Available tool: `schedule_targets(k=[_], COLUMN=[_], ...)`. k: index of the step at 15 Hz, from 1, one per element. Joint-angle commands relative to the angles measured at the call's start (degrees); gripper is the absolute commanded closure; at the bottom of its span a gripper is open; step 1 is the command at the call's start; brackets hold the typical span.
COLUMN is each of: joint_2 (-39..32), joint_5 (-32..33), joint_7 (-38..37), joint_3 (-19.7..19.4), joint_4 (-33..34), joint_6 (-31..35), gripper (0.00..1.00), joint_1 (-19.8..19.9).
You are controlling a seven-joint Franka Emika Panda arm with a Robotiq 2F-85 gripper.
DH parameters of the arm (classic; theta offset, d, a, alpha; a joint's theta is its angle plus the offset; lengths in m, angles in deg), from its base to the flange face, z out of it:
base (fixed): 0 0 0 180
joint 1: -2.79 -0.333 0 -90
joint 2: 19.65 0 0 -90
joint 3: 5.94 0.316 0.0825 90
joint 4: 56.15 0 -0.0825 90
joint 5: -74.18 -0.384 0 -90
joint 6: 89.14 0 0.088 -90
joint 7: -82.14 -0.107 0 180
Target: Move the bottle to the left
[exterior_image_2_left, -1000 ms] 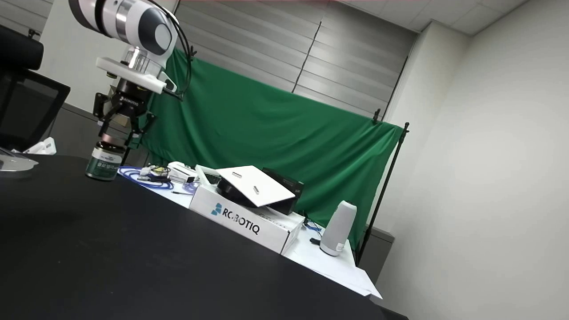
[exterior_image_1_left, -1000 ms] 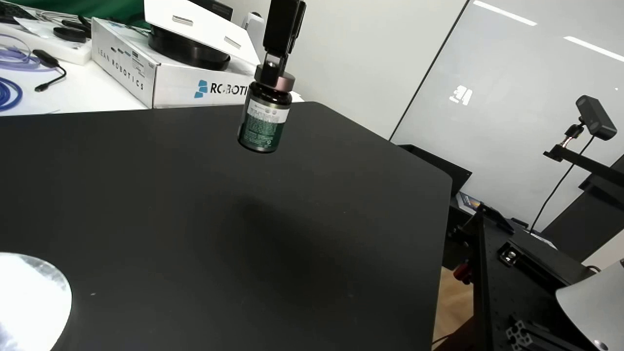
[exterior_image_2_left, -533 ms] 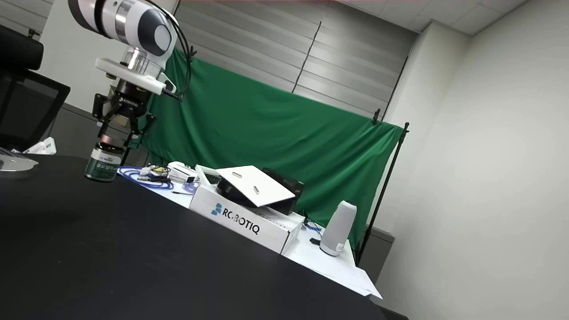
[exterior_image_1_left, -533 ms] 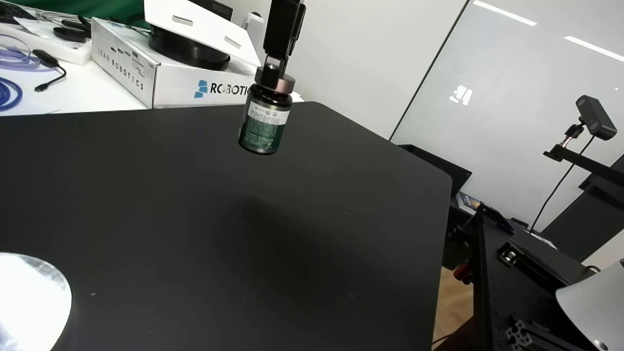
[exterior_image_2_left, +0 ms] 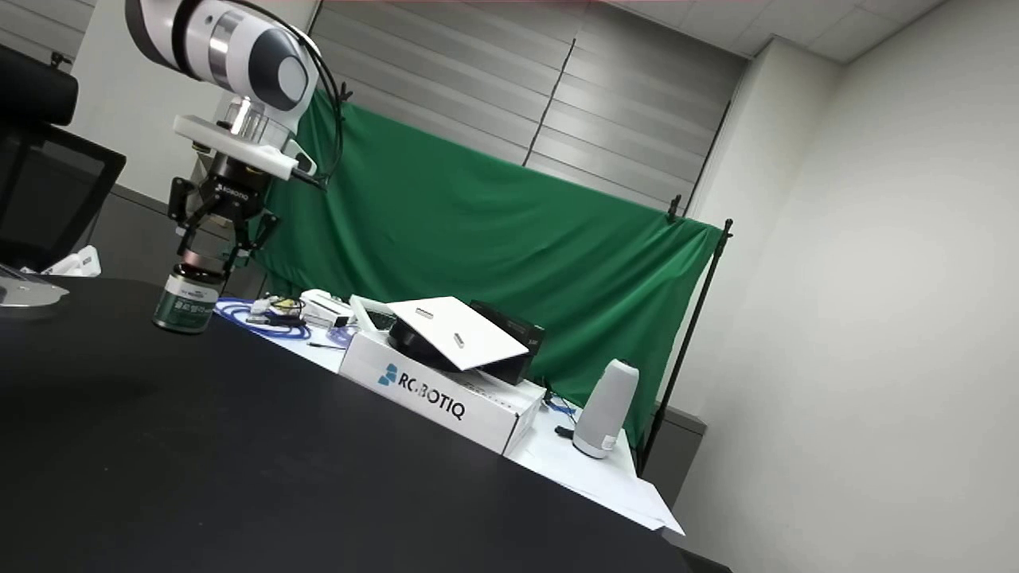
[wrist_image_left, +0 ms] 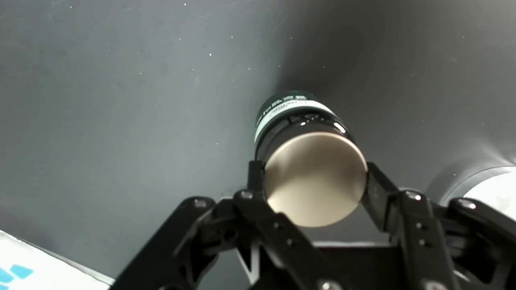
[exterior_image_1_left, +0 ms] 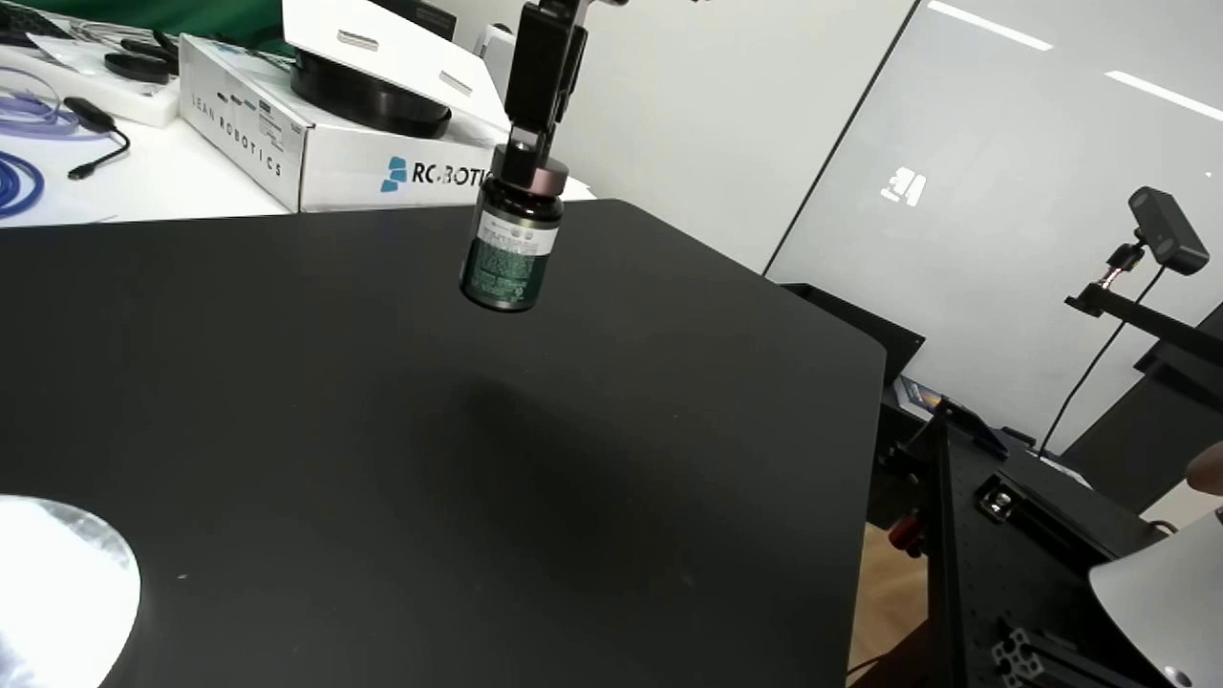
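The small cylindrical dark-green bottle (exterior_image_1_left: 505, 253) hangs below the black two-finger claw (wrist_image_left: 315, 178), closed on its round coppery cap (exterior_image_1_left: 550, 179); the bottle, its long axis slightly tilted, seems apart from the black desk (exterior_image_1_left: 287, 449), so lowering must precede release.

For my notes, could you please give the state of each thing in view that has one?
Bottle: held above the black table, cap on.
Gripper: shut on the bottle's cap.
Box: looks closed.
White panel: stacked above the box.
Green cloth: hung, spread out.
Blue cable: coiled.
Camera: mounted.
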Motion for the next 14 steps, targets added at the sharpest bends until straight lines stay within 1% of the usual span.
schedule_targets(k=[1,4,8,11,14], joint_2=[-6.98,-12.67,-18.98,-21.94,-24.21], joint_5=[0.73,1.03,2.82,4.95,5.43], joint_7=[0.54,1.38,0.87,0.36,0.6], joint_3=[-0.51,-1.02,-1.76,-2.28,-2.02], joint_4=[7.77,14.33,22.42,26.53,29.58], joint_6=[-0.5,-1.63,-2.04,-1.75,-2.52], gripper=[0.64,0.64,0.64,0.64,0.64], joint_1=[0.33,0.36,-0.69,-2.01,-2.71])
